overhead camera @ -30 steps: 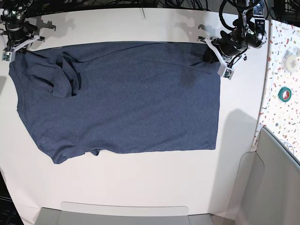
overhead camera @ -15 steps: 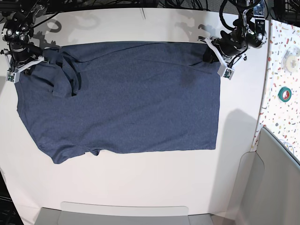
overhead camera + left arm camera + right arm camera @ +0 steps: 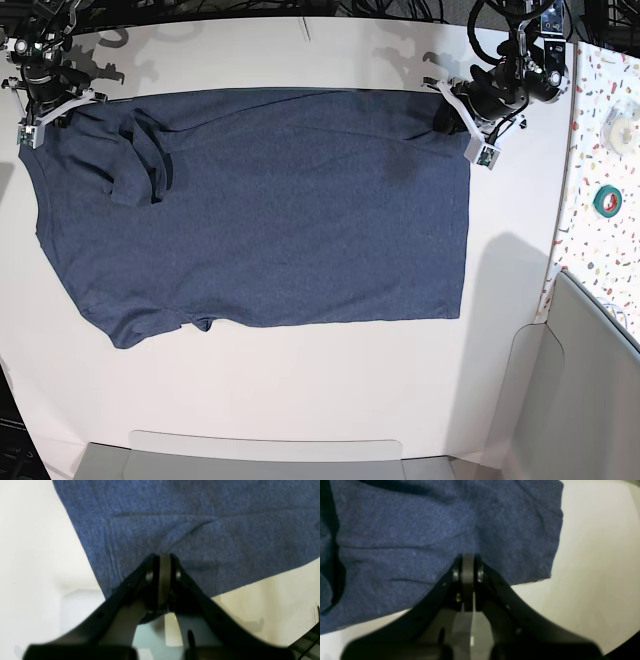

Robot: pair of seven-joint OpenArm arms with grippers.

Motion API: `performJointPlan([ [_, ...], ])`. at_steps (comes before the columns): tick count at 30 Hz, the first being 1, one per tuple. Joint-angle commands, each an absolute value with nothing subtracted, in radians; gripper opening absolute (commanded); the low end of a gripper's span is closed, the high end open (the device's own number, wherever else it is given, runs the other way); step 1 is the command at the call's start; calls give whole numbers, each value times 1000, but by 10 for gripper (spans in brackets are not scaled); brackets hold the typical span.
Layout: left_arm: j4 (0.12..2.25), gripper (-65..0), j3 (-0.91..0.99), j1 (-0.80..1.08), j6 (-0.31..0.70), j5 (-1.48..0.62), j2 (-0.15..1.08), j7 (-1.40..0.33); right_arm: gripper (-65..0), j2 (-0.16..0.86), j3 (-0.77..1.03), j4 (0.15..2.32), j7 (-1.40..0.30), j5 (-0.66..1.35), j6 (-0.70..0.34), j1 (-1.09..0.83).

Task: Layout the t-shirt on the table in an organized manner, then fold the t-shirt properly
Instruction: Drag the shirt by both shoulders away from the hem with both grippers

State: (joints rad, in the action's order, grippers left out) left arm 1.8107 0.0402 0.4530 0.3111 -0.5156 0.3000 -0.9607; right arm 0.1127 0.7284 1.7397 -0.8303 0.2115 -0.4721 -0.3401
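Reading labels: I find no legible writing on the t-shirt [image 3: 270, 205]; the side facing up is plain heathered navy, and no brand mark shows in either wrist view.
T-shirt position: I see it spread mostly flat on the table [image 3: 300, 390], its top edge running along the far edge of the table, its hem side toward the right edge.
T-shirt shape: I see a bunched fold near the far left corner, where a sleeve lies doubled over the body; the rest is smooth with faint creases.
Left gripper: I have the left gripper [image 3: 452, 112] at the shirt's far right corner, jaws clamped together on the fabric; in its wrist view the left gripper [image 3: 163, 562] pinches cloth just inside the garment's edge, creases fanning out from the tips.
Right gripper: I have the right gripper [image 3: 62, 102] at the shirt's far left corner, jaws pressed tight on the cloth; in its wrist view the right gripper [image 3: 468, 566] bites the fabric near its edge, wrinkles running away from the grip.
Beside the table: I see a speckled strip [image 3: 590, 200] along the right edge carrying a green tape roll [image 3: 607, 201].
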Motion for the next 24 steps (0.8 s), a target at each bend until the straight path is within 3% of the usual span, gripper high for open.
performJointPlan([
  [1,1794,-637,36,503,302,-449,308,-1102,-650,125,734,1759,-823,211,-472,-354],
  [24,1794,-645,38,656,302,-452,300,-1061,-650,119,736,1876,-823,214,-472,-549],
])
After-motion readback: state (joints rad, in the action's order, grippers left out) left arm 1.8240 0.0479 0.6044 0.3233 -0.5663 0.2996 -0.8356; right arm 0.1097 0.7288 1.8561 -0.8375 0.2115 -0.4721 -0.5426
